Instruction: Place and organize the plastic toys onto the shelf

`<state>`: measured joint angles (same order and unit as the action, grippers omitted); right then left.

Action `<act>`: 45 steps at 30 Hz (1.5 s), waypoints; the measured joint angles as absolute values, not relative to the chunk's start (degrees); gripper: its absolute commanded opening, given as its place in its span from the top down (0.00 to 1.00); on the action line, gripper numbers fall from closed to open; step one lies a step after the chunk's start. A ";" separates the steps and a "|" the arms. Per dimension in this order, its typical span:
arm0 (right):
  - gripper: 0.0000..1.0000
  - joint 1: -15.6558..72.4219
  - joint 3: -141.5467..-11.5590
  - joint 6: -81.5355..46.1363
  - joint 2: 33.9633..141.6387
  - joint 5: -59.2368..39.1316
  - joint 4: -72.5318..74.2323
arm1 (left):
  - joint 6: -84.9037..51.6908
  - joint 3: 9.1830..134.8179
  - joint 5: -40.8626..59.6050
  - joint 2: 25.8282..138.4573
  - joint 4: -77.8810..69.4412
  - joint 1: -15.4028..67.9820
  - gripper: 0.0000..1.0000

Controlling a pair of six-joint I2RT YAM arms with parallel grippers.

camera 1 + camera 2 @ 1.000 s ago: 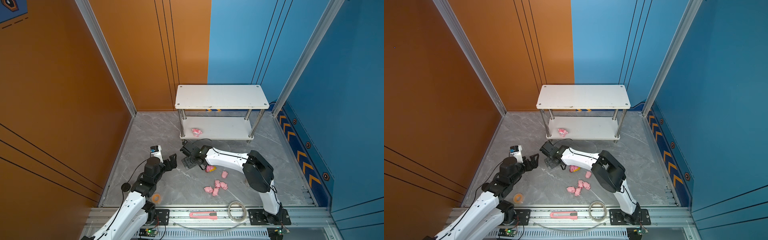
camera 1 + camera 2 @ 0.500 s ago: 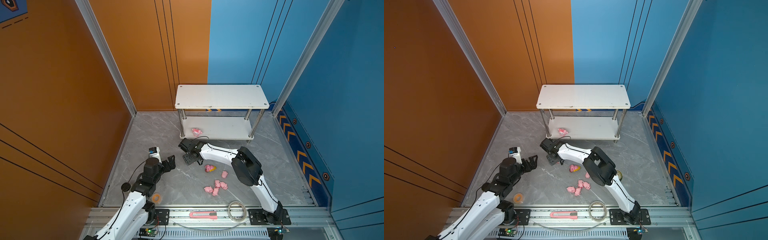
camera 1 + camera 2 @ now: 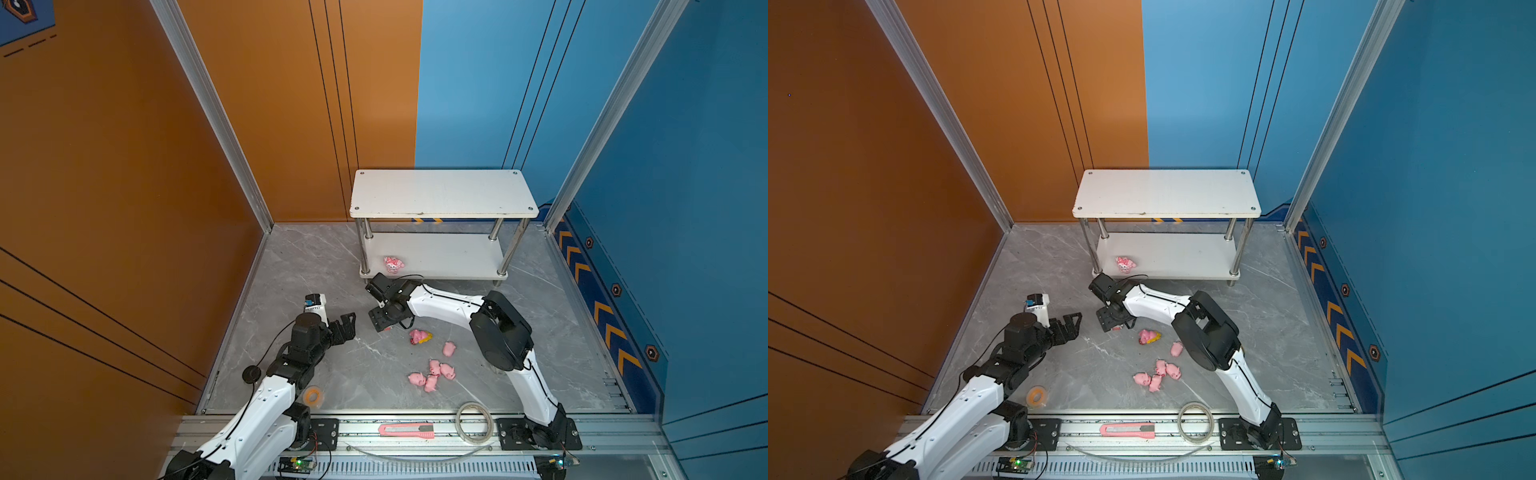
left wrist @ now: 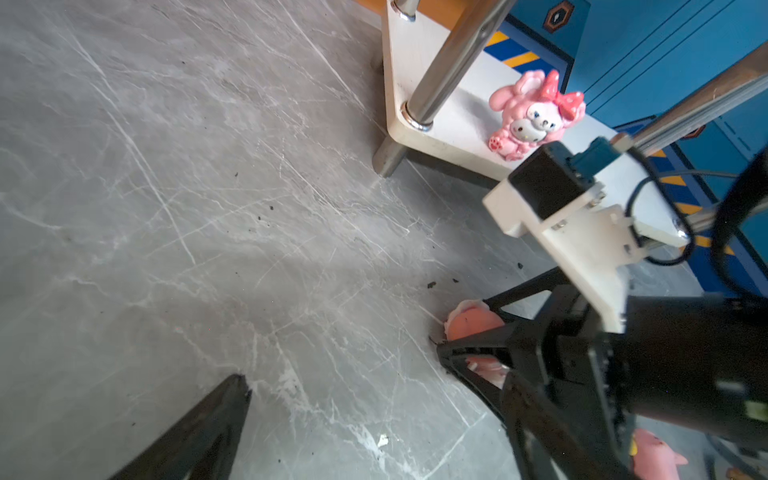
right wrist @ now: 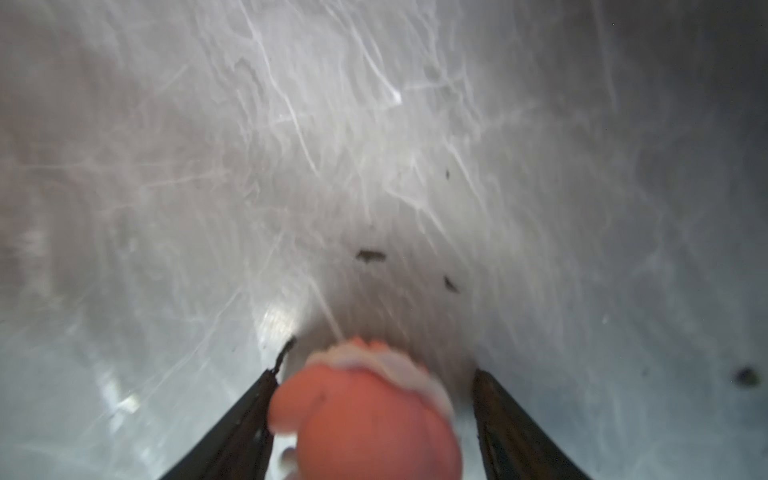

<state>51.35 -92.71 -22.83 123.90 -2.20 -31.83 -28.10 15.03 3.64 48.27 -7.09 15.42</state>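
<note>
The white two-tier shelf (image 3: pixel 440 193) (image 3: pixel 1167 193) stands at the back. A pink-white figurine (image 3: pixel 393 264) (image 3: pixel 1125 264) (image 4: pixel 536 116) sits on the lower tier's front left corner. My right gripper (image 3: pixel 382 322) (image 3: pixel 1113 322) (image 5: pixel 376 370) is open and low over the floor, straddling another pink-white toy (image 5: pixel 365 415) (image 4: pixel 473 322); one finger touches it, the other stands apart. A pink figurine with a yellow part and several small pink pigs (image 3: pixel 432 374) (image 3: pixel 1158 374) lie on the floor. My left gripper (image 3: pixel 348 326) (image 3: pixel 1073 326) (image 4: pixel 374 386) is open and empty.
On the front rail lie a pink utility knife (image 3: pixel 405 429) and a clear tape ring (image 3: pixel 476 422). An orange tape roll (image 3: pixel 313 395) sits by the left arm's base. Orange and blue walls close in the marble floor on three sides.
The right arm's elbow swung left and partly back while its gripper stayed over the toy in front of the shelf. The left gripper hardly moved.
</note>
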 measured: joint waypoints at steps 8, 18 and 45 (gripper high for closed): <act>0.24 43.48 -70.06 -37.08 110.61 -21.32 -15.35 | -23.03 18.33 4.16 58.00 -7.33 23.53 0.06; 0.27 41.12 -65.04 -35.90 98.35 -17.54 -20.03 | -20.56 24.10 4.12 67.92 -10.13 28.36 0.10; 1.00 36.58 -55.61 -29.17 91.55 -6.26 -35.14 | -22.74 35.29 5.08 78.30 -12.71 48.12 0.93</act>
